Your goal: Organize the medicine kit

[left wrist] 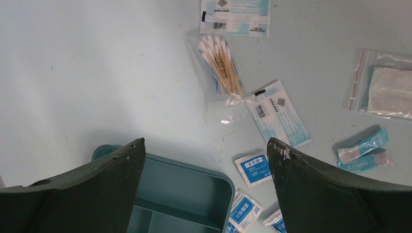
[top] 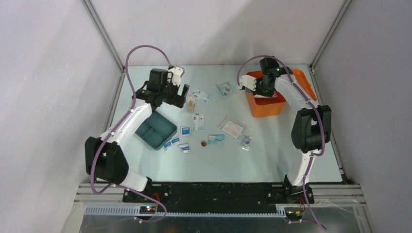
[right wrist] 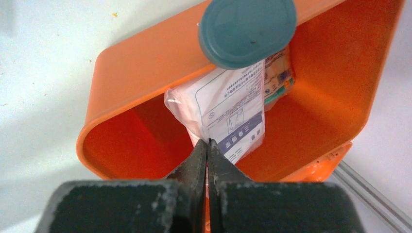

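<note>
The medicine kit (top: 266,108), one box, is gaping upward, its length running away from the bases. The right gripper (right wrist: 208,142) is pinching one white packet (right wrist: 233,109), and the left gripper (left wrist: 205,143) is standing spread.

Top view: loose packets (top: 198,121) are lying scattered across the middle, with wide gaps between them. At left centre the teal tray (top: 155,130) is blocking; at upper right the medicine kit (top: 265,104) is blocking. Bare table (top: 272,155) is running open along the lower strip. Right wrist view: a white packet (right wrist: 233,116) is filling the kit's centre, the right gripper (right wrist: 207,145) is sitting closed at its edge, and the kit's left half is lying free.
</note>
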`<state>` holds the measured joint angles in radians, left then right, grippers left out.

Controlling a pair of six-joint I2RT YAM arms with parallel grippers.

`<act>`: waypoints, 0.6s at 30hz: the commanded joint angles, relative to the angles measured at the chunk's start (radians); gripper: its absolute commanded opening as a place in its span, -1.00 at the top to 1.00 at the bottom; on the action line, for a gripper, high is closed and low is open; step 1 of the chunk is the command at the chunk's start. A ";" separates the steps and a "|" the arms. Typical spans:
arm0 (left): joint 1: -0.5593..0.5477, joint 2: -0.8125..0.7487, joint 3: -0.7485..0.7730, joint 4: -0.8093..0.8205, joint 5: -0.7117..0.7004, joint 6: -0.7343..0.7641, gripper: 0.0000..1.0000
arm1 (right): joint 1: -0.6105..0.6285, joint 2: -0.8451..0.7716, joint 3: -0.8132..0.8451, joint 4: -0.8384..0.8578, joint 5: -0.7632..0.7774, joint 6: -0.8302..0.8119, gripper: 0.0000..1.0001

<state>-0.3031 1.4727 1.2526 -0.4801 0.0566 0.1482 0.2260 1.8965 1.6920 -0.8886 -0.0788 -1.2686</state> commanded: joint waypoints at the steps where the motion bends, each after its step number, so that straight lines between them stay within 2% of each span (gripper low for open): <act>1: -0.004 -0.001 0.020 0.026 0.010 -0.009 -0.99 | 0.011 0.014 -0.010 0.012 0.058 -0.034 1.00; 9: -0.002 0.003 0.019 0.026 0.008 -0.007 -0.99 | 0.012 0.111 0.038 -0.030 0.109 -0.054 1.00; 18: -0.001 0.007 0.021 0.026 -0.001 -0.003 -0.99 | 0.011 0.153 0.012 0.029 0.143 -0.080 1.00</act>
<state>-0.3027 1.4742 1.2526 -0.4801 0.0563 0.1482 0.2352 2.0251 1.6909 -0.8944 0.0257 -1.3251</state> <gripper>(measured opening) 0.996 0.008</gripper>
